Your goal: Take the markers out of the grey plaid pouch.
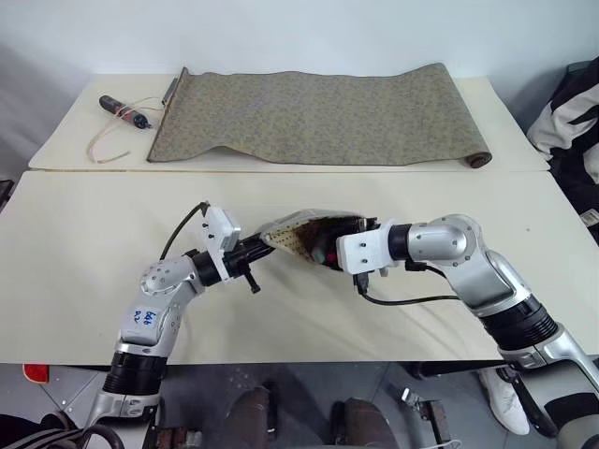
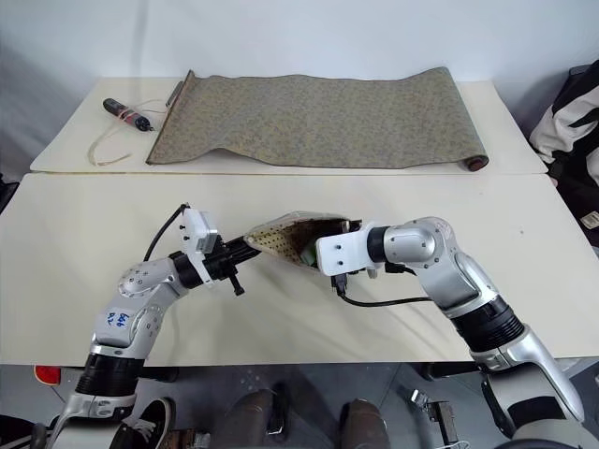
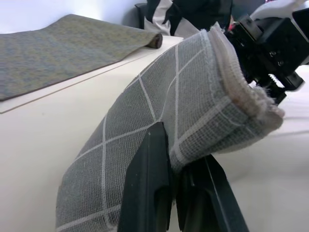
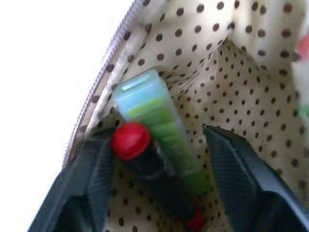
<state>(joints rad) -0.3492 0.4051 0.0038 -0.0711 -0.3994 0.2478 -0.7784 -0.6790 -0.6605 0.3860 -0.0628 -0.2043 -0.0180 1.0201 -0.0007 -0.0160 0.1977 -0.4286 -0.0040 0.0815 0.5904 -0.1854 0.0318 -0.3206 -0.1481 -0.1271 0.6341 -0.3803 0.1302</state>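
The grey plaid pouch [image 1: 298, 227] hangs above the table, mouth turned toward my right arm. My left gripper [image 3: 169, 140] is shut on the pouch's fabric at one end of its mouth. Inside the dotted tan lining lie the two markers side by side: a black one with a red end [image 4: 132, 143] and a pale green one [image 4: 154, 113]. My right gripper [image 4: 157, 137] reaches into the pouch's mouth, open, one finger on each side of the markers; the finger [image 4: 96, 169] by the red end is close to it, the other stands apart from the green one.
A long olive patterned cloth roll [image 1: 318, 117] lies spread across the far table. A dark stick tied with tan cord [image 1: 126, 112] rests at its left end. A black-and-white striped cloth [image 1: 571, 112] sits past the table's right edge. The near table [image 1: 84, 243] is bare cream.
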